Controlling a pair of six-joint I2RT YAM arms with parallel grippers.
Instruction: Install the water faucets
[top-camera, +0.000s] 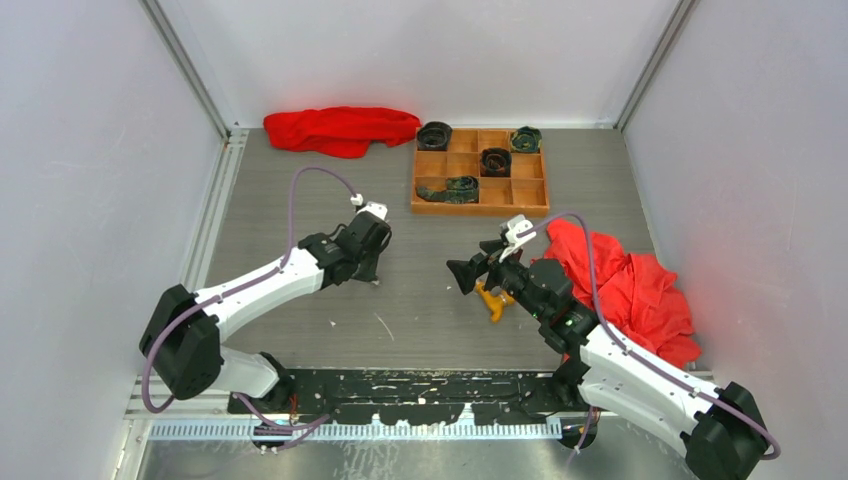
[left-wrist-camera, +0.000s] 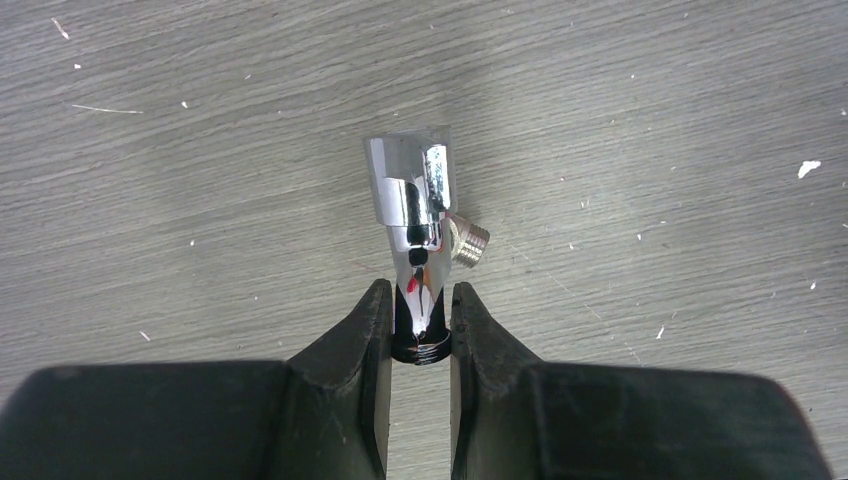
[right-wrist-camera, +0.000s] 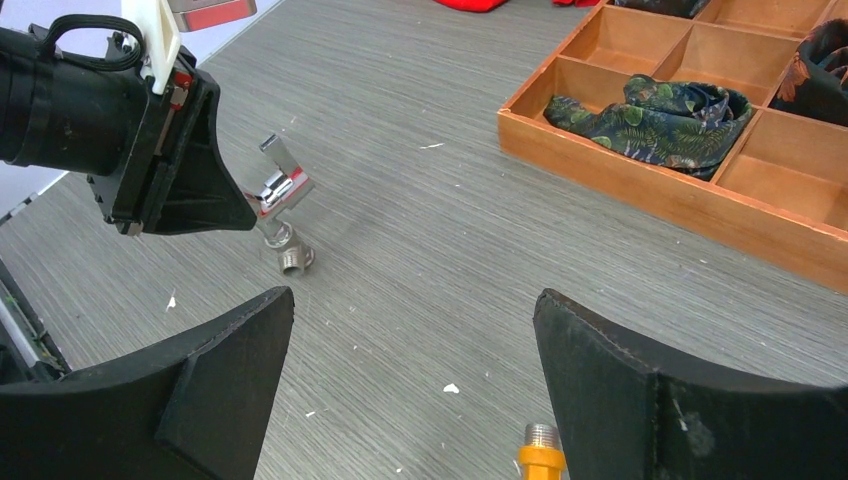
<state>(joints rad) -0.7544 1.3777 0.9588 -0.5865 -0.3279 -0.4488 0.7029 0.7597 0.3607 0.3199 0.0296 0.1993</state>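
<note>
Grey wood-grain laminate covers the table (top-camera: 300, 180), flecked with white crumbs and closed in by plain white walls on the left, far and right sides. Open floor runs across the middle, between the two arms and back to the wooden tray (top-camera: 480, 209) near the far edge.

A crumpled red cloth (top-camera: 340, 128) lies along the far edge, left of the tray. A second red cloth (top-camera: 630, 285) is heaped by the right edge. The tray is square-celled, holding dark rolled items (top-camera: 434, 135) and a leaf-print fabric (top-camera: 450, 189).

Left of centre, the left gripper (left-wrist-camera: 422, 300) is pinched tight on the threaded end of the silver faucet (left-wrist-camera: 410, 190). The faucet is mirror-bright, with a faceted body, a flat handle and a ribbed side stub. That stub hangs at or just above the surface; contact cannot be judged.

Right of centre, the right gripper (right-wrist-camera: 412, 300) has its matte black wedge fingers spread wide and grips nothing. The orange-yellow faucet (top-camera: 492, 302) sits below it on the table, its threaded metal tip just beside the right finger.
</note>
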